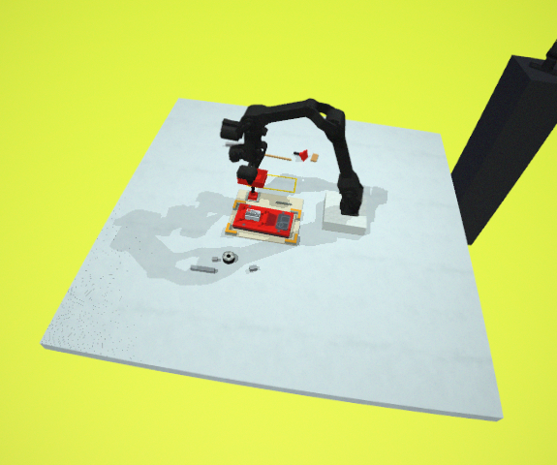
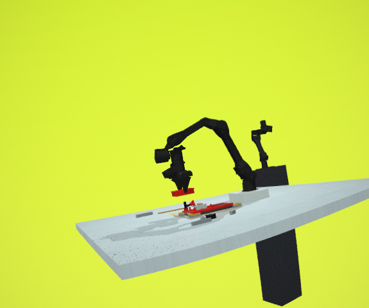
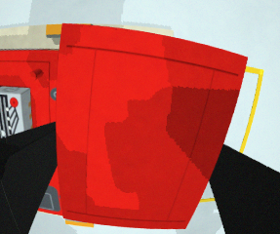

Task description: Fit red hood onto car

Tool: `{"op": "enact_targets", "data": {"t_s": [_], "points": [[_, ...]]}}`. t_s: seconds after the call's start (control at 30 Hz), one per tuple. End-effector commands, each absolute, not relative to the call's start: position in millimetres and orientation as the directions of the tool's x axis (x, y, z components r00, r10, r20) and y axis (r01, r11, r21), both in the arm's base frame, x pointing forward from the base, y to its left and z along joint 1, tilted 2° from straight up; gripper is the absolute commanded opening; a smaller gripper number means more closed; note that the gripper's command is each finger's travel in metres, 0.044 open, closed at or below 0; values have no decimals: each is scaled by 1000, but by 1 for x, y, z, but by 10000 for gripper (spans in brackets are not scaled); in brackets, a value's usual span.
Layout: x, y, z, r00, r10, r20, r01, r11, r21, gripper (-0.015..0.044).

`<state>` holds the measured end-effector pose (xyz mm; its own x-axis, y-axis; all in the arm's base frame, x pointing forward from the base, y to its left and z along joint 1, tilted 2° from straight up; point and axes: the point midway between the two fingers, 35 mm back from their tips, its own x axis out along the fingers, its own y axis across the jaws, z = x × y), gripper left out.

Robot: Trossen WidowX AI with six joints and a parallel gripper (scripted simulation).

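Note:
The red hood [image 1: 261,176] [image 2: 178,193] [image 3: 130,122] is between the two black fingers of my gripper [image 1: 252,176] [image 2: 182,191] [image 3: 138,140], which is shut on its sides. The hood is in the air, roof up, above the area behind the engine end of the chassis. The red chassis [image 1: 263,229] [image 2: 219,207] [image 3: 20,63] sits in the cream jig [image 1: 295,201] [image 3: 32,38]. The grey engine block [image 1: 253,215] [image 2: 200,206] [image 3: 13,107] stands on its deck. Two pegs show beside it, one being the right peg [image 3: 38,73]. The hood's corner holes are hidden.
A small red block [image 1: 252,196] with a black stick stands at the jig's back left. A yellow outline [image 1: 295,185] [image 3: 252,112] lies behind the jig. Farther back are a red pointed part [image 1: 302,155] and a tan block [image 1: 314,157]. A wheel [image 1: 229,257] and a grey bar [image 1: 202,268] lie in front.

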<state>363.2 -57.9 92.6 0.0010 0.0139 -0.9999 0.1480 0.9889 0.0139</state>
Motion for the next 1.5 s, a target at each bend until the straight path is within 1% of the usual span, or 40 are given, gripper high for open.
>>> {"op": "enact_targets", "data": {"t_s": [0.0, 0.57, 0.8, 1.13, 1.47], "points": [[363, -32, 94, 6, 20, -1000, 146, 989, 20, 0], [348, 54, 99, 9, 35, -999, 122, 992, 36, 0], [349, 52, 91, 9, 35, -999, 121, 992, 36, 0], [348, 57, 49, 9, 35, -999, 121, 992, 36, 0], [348, 58, 49, 9, 36, -999, 121, 992, 36, 0]]}}
